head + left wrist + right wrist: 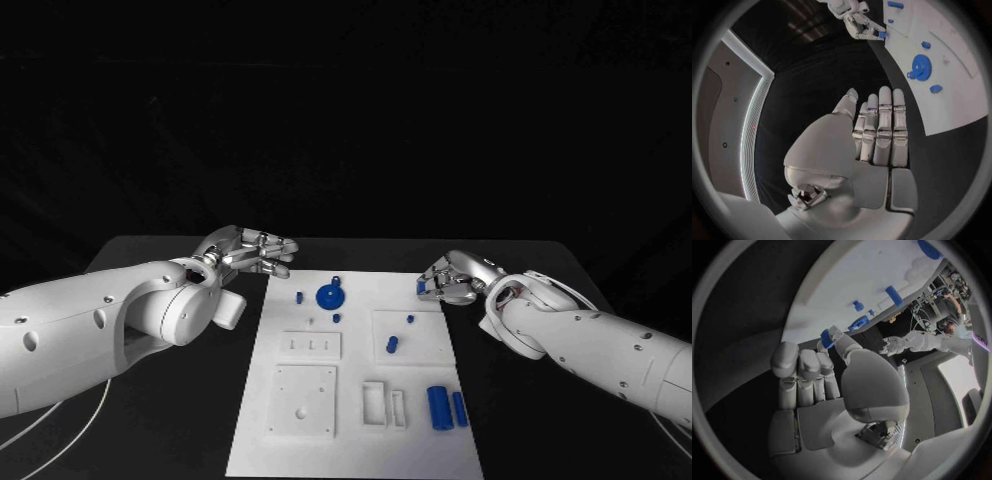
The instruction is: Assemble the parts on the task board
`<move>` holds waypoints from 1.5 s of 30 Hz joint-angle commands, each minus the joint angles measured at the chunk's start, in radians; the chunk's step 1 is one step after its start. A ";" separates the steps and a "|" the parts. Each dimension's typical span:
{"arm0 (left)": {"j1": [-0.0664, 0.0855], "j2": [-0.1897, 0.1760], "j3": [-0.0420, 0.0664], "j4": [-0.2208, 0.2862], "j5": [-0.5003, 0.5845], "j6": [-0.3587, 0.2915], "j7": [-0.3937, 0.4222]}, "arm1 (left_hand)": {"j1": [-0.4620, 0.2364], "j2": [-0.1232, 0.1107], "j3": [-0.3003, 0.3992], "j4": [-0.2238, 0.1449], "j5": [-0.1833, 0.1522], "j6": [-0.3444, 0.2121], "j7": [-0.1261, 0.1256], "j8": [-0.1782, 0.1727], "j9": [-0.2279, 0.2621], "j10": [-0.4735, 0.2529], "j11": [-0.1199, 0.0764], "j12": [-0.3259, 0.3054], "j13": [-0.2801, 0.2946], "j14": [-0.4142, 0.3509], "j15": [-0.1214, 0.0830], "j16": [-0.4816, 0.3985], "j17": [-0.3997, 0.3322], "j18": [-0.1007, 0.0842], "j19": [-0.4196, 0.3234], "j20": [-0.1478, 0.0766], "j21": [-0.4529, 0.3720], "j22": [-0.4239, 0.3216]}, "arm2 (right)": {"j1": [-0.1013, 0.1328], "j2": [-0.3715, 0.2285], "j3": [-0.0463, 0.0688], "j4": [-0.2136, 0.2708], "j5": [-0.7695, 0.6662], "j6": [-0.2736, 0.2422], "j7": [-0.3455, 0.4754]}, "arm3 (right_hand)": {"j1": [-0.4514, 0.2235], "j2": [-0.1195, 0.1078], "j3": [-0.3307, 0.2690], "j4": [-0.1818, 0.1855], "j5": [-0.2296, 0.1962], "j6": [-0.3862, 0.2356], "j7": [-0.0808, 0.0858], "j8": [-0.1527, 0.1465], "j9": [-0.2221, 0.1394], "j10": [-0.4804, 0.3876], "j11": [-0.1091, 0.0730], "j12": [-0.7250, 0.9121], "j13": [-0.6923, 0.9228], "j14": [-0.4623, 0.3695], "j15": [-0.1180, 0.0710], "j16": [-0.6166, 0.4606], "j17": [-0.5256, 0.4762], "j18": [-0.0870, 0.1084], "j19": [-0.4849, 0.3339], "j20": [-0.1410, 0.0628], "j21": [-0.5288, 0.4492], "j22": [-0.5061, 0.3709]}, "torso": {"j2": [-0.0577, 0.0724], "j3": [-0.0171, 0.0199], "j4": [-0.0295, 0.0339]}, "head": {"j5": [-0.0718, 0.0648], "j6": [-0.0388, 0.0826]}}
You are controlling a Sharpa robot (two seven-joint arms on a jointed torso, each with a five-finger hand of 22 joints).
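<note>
The white task board [361, 370] lay in the middle of the black desk [144, 255], and the right robot hand [450, 282] hovered at its far right corner with a small blue part [423, 287] pinched between thumb and a fingertip, the other fingers curled close together. The right wrist view showed that same blue piece at the fingertips, just above the board's edge. The left robot hand [248, 252] hung beside the far left corner of the board, holding nothing, its fingers straight and side by side with the thumb set a little apart. On the board sat a blue gear [330, 296] near the far end, a few small blue pegs [391, 344] round the middle, and two longer blue cylinders [447, 407] near the front right. The pinched part looked light and rigid, likely smooth plastic, so I judged it could slip or twist in a fingertip pinch; a hold across its short sides seemed safest. The gear would probably be best taken by its rim, and the cylinders across their width, since they looked apt to roll.
</note>
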State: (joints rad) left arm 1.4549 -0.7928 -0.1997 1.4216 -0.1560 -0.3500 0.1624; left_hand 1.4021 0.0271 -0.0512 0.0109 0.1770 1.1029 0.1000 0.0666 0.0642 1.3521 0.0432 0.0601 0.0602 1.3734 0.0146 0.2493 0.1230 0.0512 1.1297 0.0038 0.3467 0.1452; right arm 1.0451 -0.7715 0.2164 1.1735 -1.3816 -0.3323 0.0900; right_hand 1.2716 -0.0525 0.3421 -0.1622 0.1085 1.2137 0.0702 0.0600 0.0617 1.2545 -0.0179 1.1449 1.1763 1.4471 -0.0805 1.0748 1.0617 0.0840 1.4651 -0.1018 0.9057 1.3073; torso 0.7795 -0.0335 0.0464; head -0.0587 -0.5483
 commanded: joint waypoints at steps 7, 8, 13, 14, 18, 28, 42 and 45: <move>0.025 0.049 0.002 -0.009 -0.159 0.145 -0.243 | -0.045 0.004 -0.034 0.048 -0.006 0.029 -0.023 -0.001 0.002 0.161 -0.056 0.066 0.024 0.025 -0.070 0.321 0.206 -0.043 0.020 -0.080 0.219 0.151 | 0.028 0.019 0.007 0.077 -0.052 0.010 -0.143 | -0.006 -0.014 0.033 0.020 -0.003 0.024 -0.013 0.003 0.004 -0.001 -0.008 0.001 0.004 0.000 -0.010 0.003 0.004 -0.012 0.048 -0.008 0.001 0.113 | -0.027 -0.0051 -0.0116 | 0.019 -0.001; 0.028 0.058 0.001 -0.012 -0.168 0.150 -0.264 | -0.046 0.004 -0.036 0.050 -0.006 0.026 -0.022 -0.001 0.002 0.159 -0.057 0.086 0.028 0.011 -0.072 0.355 0.226 -0.043 0.008 -0.084 0.245 0.172 | 0.030 0.023 0.008 0.085 -0.056 0.013 -0.157 | -0.006 -0.018 0.037 0.023 0.000 0.023 -0.012 0.003 0.003 -0.001 -0.008 0.000 0.004 0.000 -0.009 0.002 0.004 -0.012 0.048 -0.008 0.000 0.113 | -0.030 -0.0054 -0.0119 | 0.021 -0.002; 0.039 0.104 0.001 -0.029 -0.188 0.156 -0.351 | -0.071 0.005 -0.047 0.072 -0.007 0.017 -0.025 -0.001 0.001 0.160 -0.074 0.215 0.072 -0.010 -0.093 0.530 0.303 -0.036 -0.036 -0.103 0.397 0.290 | 0.036 0.051 0.008 0.119 -0.078 0.017 -0.220 | -0.011 -0.027 0.047 0.033 0.022 0.021 -0.012 0.003 0.004 -0.002 -0.008 -0.001 0.003 0.000 -0.009 0.000 0.004 -0.012 0.048 -0.008 -0.002 0.112 | -0.041 -0.0066 -0.0133 | 0.032 -0.004; 0.040 0.114 0.001 -0.033 -0.191 0.156 -0.368 | -0.083 0.004 -0.049 0.080 -0.010 0.015 -0.026 -0.002 0.001 0.161 -0.076 0.228 0.078 -0.009 -0.094 0.551 0.308 -0.034 -0.044 -0.104 0.416 0.306 | 0.037 0.057 0.008 0.126 -0.083 0.017 -0.233 | -0.012 -0.029 0.048 0.034 0.031 0.021 -0.012 0.003 0.004 -0.003 -0.008 -0.001 0.003 0.000 -0.009 0.000 0.003 -0.012 0.048 -0.008 -0.003 0.112 | -0.043 -0.0068 -0.0139 | 0.035 -0.004; 0.043 0.150 0.001 -0.051 -0.200 0.153 -0.423 | -0.112 -0.012 -0.053 0.100 -0.019 0.015 -0.027 -0.003 0.001 0.159 -0.081 0.285 0.106 -0.010 -0.102 0.615 0.318 -0.029 -0.059 -0.110 0.472 0.352 | 0.039 0.080 0.008 0.152 -0.103 0.013 -0.280 | -0.014 -0.034 0.056 0.037 0.041 0.019 -0.011 0.003 0.003 -0.004 -0.008 -0.004 0.001 0.000 -0.009 -0.001 0.003 -0.013 0.048 -0.008 -0.004 0.112 | -0.049 -0.0077 -0.0180 | 0.045 -0.008; 0.045 0.204 0.000 -0.082 -0.227 0.146 -0.509 | -0.178 -0.044 -0.025 0.148 -0.014 0.108 -0.058 0.005 0.052 0.158 -0.096 0.362 0.155 -0.020 -0.116 0.720 0.322 -0.027 -0.081 -0.123 0.543 0.417 | 0.040 0.124 0.003 0.191 -0.119 0.015 -0.325 | -0.018 -0.043 0.062 0.043 0.061 0.019 -0.011 0.003 0.003 -0.005 -0.009 -0.006 -0.001 0.000 -0.010 -0.003 0.002 -0.013 0.049 -0.009 -0.006 0.111 | -0.061 -0.0082 -0.0212 | 0.053 -0.017; 0.045 0.232 0.000 -0.090 -0.297 0.144 -0.557 | -0.263 -0.135 0.061 0.271 -0.016 0.074 -0.086 0.006 0.684 0.136 -0.103 0.376 0.279 -0.048 -0.121 0.803 0.283 -0.029 -0.101 -0.128 0.568 0.473 | 0.041 0.154 -0.003 0.221 -0.122 0.030 -0.336 | -0.019 -0.044 0.060 0.046 0.068 0.018 -0.012 0.003 0.003 -0.004 -0.010 -0.005 0.000 0.001 -0.010 -0.003 0.003 -0.013 0.050 -0.009 -0.007 0.111 | -0.057 -0.0069 -0.0215 | 0.048 -0.019; 0.045 0.235 0.000 -0.092 -0.312 0.143 -0.566 | -0.267 -0.139 0.062 0.273 -0.018 0.067 -0.084 0.003 0.691 0.132 -0.101 0.375 0.281 -0.051 -0.119 0.803 0.279 -0.029 -0.103 -0.126 0.566 0.474 | 0.041 0.156 -0.004 0.229 -0.122 0.033 -0.336 | -0.020 -0.044 0.059 0.048 0.068 0.018 -0.012 0.003 0.003 -0.005 -0.010 -0.005 0.000 0.001 -0.010 -0.003 0.003 -0.013 0.050 -0.009 -0.006 0.112 | -0.057 -0.0071 -0.0210 | 0.047 -0.020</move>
State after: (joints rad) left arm 1.4967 -0.5619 -0.2003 1.3292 -0.4266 -0.2159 -0.3773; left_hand 1.1379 -0.1067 0.0093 0.2786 0.1653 1.1752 0.0158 0.0725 0.7538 1.4662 -0.0579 0.4358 0.3398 1.3286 -0.1034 1.0495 0.4032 0.0220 1.0341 -0.1198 0.9117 0.6186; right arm 1.0855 -0.6190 0.2121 1.3970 -1.4894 -0.3187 -0.2375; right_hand 1.2450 -0.0902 0.4010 -0.1198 0.1725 1.2145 0.0708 0.0603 0.0634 1.2491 -0.0232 1.1448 1.1764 1.4487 -0.0859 1.0747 1.0638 0.0839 1.4650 -0.1017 0.9019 1.3073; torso 0.7215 -0.0406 0.0248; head -0.0107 -0.5679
